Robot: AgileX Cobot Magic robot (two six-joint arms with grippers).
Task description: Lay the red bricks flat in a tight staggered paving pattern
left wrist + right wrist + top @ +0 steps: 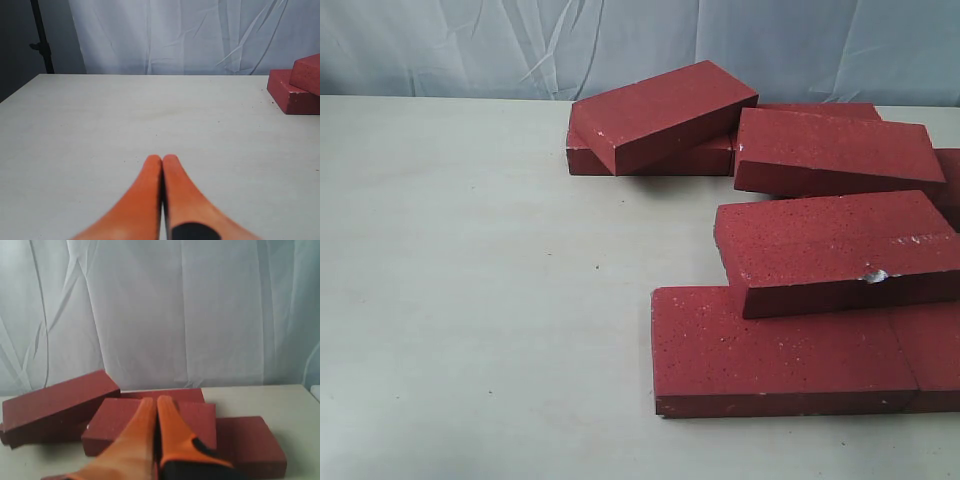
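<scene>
Several dark-red bricks lie in a loose heap on the right of the exterior view. One brick [665, 115] leans tilted on a flat brick [705, 160] at the back. Another brick [835, 150] slants over its neighbours. A chipped brick [835, 250] rests tilted on a flat front brick [770, 350]. Neither gripper shows in the exterior view. My left gripper [162, 159] is shut and empty above bare table, with two stacked bricks [295, 90] far off to one side. My right gripper [155, 401] is shut and empty, hovering before a brick [112, 422] and a tilted brick [60, 402].
The pale table [470, 300] stretches bare across the left half of the exterior view. A wrinkled white-blue curtain [470, 45] hangs behind the table. A black stand pole [41, 37] rises at the table's far corner in the left wrist view.
</scene>
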